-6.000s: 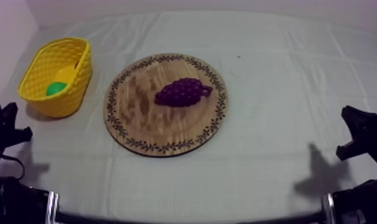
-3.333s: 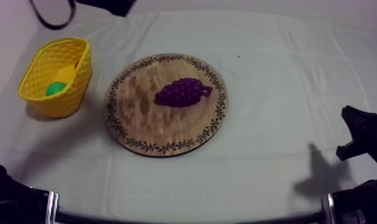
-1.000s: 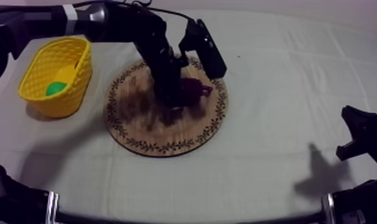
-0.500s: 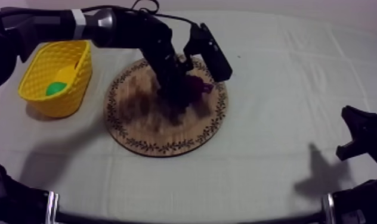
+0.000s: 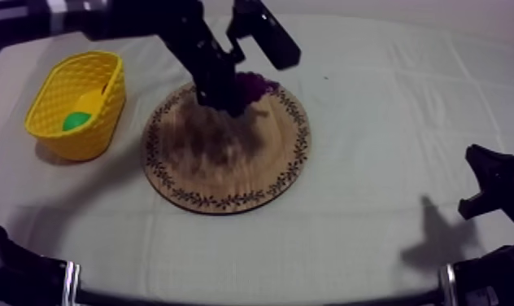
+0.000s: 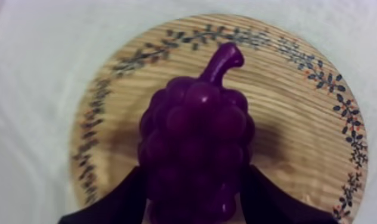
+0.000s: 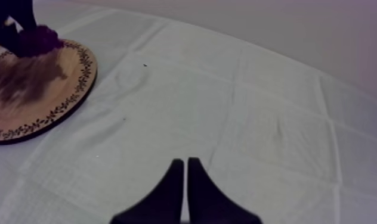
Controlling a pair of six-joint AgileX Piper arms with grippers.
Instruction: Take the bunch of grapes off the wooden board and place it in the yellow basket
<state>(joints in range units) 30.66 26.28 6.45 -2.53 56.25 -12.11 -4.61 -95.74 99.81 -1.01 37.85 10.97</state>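
Grey-white cloth over the whole tabletop [image 5: 374, 106], a bit creased, with a plain pale wall behind it. The round wooden board [image 5: 228, 163] with the patterned rim sits a little left of the middle, and the yellow basket [image 5: 75, 102] is on the cloth just beside it, at the robot's left. There's a yellow thing [image 5: 89, 99] and a green thing [image 5: 76, 120] down in the basket, can't tell what they are.

The left hand [image 6: 194, 179] has come in from the upper left and is pinching the bunch of grapes [image 6: 197, 131], one black finger [image 6: 116, 199] on each side of the bunch. The stem [image 6: 223, 59] points away from the wrist. From above, the grapes hang over the far part of the board near its rim, and there's a dark shadow [image 5: 219, 138] on the wood under the arm. Looks like the bunch is up off the board, though I wouldn't swear to it. It's well apart from the basket either way.

The right hand [image 7: 185, 179] is parked low at the right side over bare cloth, well away from the board, fingers pressed together into a narrow wedge with nothing in them.
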